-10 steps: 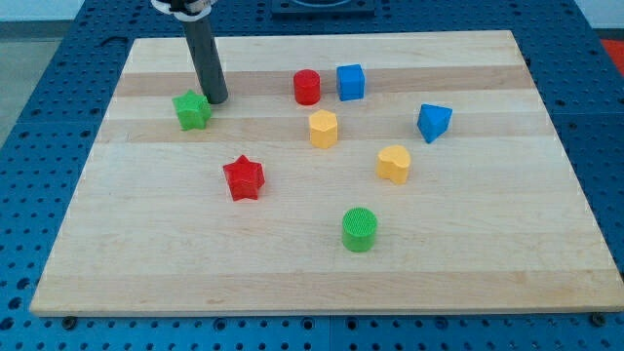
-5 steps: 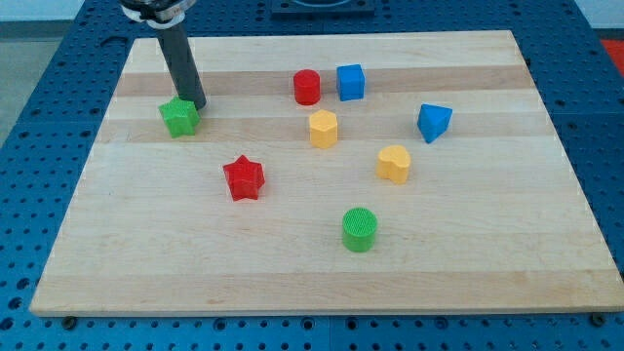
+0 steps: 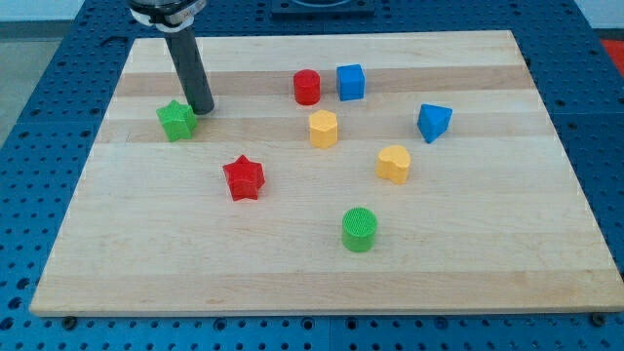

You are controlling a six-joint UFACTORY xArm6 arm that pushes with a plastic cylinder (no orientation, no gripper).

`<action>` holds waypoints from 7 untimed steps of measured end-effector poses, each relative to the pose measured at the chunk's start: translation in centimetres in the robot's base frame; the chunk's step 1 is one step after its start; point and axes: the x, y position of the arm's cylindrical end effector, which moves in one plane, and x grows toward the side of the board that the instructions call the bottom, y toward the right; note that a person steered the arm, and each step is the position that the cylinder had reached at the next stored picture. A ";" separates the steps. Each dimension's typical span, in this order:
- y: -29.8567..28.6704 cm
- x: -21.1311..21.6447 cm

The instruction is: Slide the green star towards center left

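Camera view showed the green star (image 3: 175, 121) near the board's (image 3: 292, 283) left edge, somewhat above the middle of that edge, with my tip (image 3: 201, 110) planted just to the star's right and slightly toward the view's top, touching it or nearly so. There was no claw on this rig, only the bare rod, so nothing was clenched or released; it could only shove.

I judged the step in hand to be the last nudge of the star down and left. To do it well, I would have kept the tip behind the star's upper right flank and pushed through its centre, slowly, since a star's points let it spin off a glancing contact. I also wanted to stop short of the board edge.

The red star (image 3: 243, 178) lay below and to the right of the green star, well apart from the intended path.
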 end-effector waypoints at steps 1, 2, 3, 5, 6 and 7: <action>0.0 1.1; -0.1 2.1; -0.1 2.1; 1.1 2.4; 1.2 3.3; 1.2 5.4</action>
